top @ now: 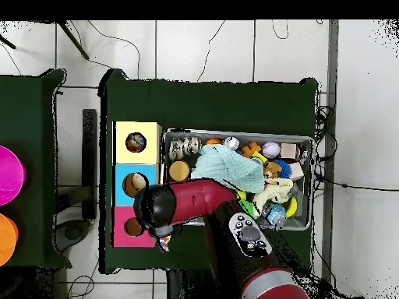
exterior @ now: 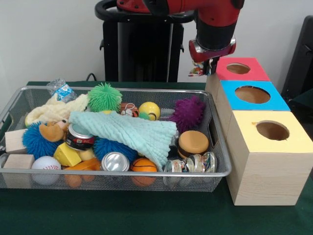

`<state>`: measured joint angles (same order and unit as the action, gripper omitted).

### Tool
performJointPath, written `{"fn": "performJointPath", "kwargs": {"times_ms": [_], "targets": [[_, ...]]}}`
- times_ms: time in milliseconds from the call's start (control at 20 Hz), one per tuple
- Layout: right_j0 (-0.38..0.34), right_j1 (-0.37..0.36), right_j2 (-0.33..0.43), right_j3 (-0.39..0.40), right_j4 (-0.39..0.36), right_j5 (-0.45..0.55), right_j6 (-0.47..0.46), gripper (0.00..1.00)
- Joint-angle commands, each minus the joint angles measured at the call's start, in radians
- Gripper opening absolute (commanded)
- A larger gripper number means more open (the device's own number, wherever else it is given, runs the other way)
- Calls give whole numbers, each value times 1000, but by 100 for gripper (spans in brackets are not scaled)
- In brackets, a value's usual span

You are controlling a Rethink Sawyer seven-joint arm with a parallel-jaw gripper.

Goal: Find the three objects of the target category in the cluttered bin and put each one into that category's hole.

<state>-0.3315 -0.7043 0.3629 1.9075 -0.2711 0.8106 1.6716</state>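
Yellow box hole point(exterior: 272, 130) near cam | hand point(exterior: 209, 67) far behind, gripping dotted cloth point(exterior: 197, 71)

bin point(exterior: 122, 172): on the table, left of the three boxes in the front view
big cloth point(exterior: 128, 131): on top of the toys
gripper point(exterior: 211, 64): behind the bin, by the far box point(exterior: 239, 73)
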Motion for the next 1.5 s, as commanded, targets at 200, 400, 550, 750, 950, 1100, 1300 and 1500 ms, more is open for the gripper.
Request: {"fn": "performJointPath", "kwargs": {"times_ms": [200, 400, 550, 750, 950, 1100, 1300, 1500], "targets": [[-19, -274, 100, 30, 75, 186, -76, 0], [4, -420, 94, -41, 85, 320, -107, 0], [-7, -452, 112, -67, 115, 409, -123, 0], [8, -476, 108, -128, 96, 393, -82, 0], [55, -439, 95, -192, 55, 317, 19, 0], [120, -386, 68, -265, -19, 285, 119, 0], [185, -293, 23, -317, -76, 209, 196, 0], [212, -222, -15, -363, -122, 159, 204, 0]]}}
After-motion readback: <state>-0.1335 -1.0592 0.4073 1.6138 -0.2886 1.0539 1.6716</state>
